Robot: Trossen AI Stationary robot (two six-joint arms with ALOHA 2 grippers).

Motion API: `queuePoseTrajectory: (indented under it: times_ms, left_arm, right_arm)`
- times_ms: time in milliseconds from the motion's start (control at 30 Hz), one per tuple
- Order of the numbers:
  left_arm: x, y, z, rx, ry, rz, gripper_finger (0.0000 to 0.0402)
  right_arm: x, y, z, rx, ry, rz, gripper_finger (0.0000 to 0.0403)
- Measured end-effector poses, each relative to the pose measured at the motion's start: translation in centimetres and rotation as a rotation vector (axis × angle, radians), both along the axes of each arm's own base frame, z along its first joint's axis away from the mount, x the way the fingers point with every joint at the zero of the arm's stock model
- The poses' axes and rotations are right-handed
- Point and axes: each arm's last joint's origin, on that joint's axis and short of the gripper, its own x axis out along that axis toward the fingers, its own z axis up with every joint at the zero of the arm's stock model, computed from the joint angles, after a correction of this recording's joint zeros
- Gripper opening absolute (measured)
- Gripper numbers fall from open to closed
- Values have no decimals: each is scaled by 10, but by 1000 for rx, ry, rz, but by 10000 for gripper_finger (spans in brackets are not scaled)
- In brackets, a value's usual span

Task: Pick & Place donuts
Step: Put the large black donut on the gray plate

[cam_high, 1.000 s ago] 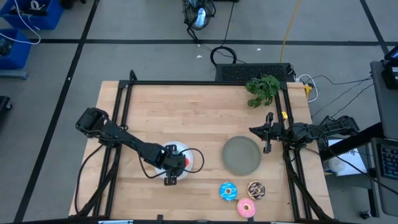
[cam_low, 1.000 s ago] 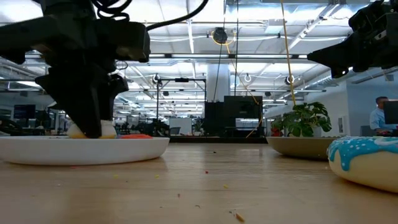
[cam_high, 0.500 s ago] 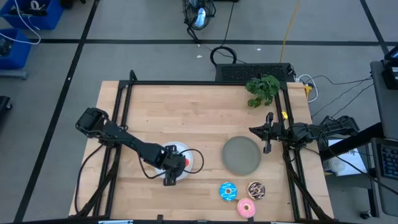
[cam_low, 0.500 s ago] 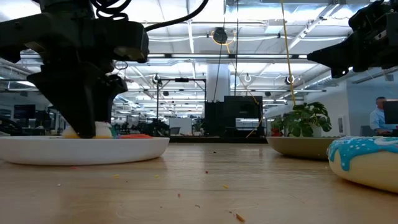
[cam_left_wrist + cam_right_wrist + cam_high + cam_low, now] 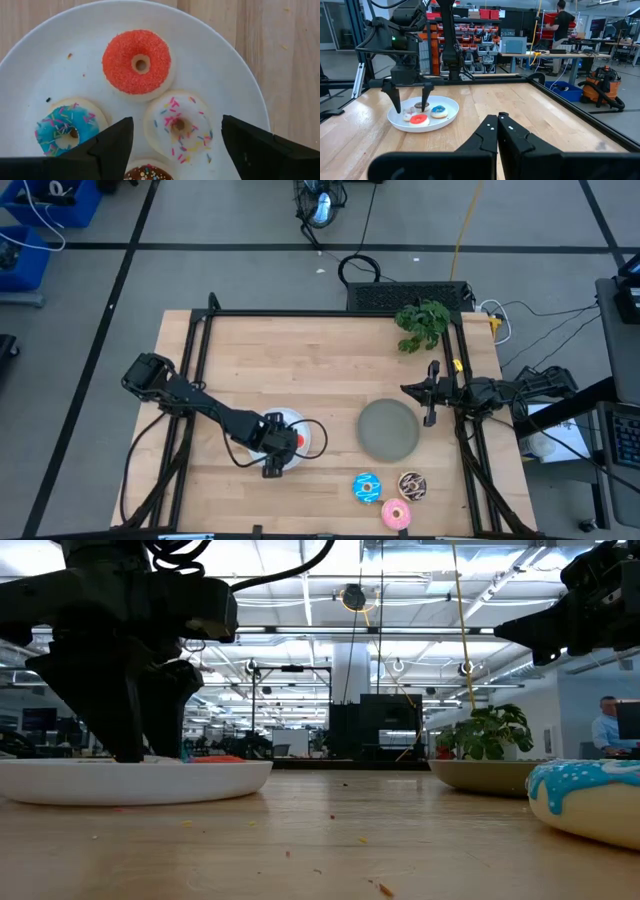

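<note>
White plate (image 5: 225, 60), sprinkled whitish donut (image 5: 178, 125)

White plate (image 5: 220, 60) under black left gripper (image 5: 177, 142): red sugar-grain donut (image 5: 137, 61) ahead of fingers, whitish donut (image 5: 178, 125) w/ multicolour sprinkles btwn fingers, blue donut (image 5: 64, 131) w/ sprinkles beside one finger, brown sprinkled one (image 5: 149, 172) nearest the tool. Grey plate (image 5: 388, 429). Larger donuts: blue (image 5: 367, 487), pink (image 5: 396, 514), choc-brown w/ pale specks (image 5: 412, 485). Light wood table (image 5: 300, 370).

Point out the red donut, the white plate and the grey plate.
red donut (image 5: 137, 62), left wrist view, icing beside its hole
white plate (image 5: 215, 55), left wrist view, bare inner surface
grey plate (image 5: 388, 429), high view, centre
</note>
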Motion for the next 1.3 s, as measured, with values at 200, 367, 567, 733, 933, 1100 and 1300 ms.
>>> queuePoseTrajectory:
  times_ms: [200,367,567,733,933,1100,1300]
  left_arm:
    - [9,-4,19,6,-13,-53,293]
    - [21,-10,68,61,-14,-115,237]
    - [22,-8,126,144,-2,-105,113]
    - [8,-1,169,132,-54,-110,11]
    - [-35,17,219,127,-384,-136,4]
    - [-75,41,208,135,-664,-82,3]
    - [-111,57,138,131,-996,-78,2]
  right_arm:
    - [0,0,0,0,0,0,0]
    - [0,0,0,-1,0,0,0]
    - [0,0,0,-3,0,1,0]
    - [0,0,0,-3,1,2,0]
    - [0,0,0,0,1,9,0]
    - [0,1,0,-8,1,42,0]
    - [0,3,0,-9,0,114,0]
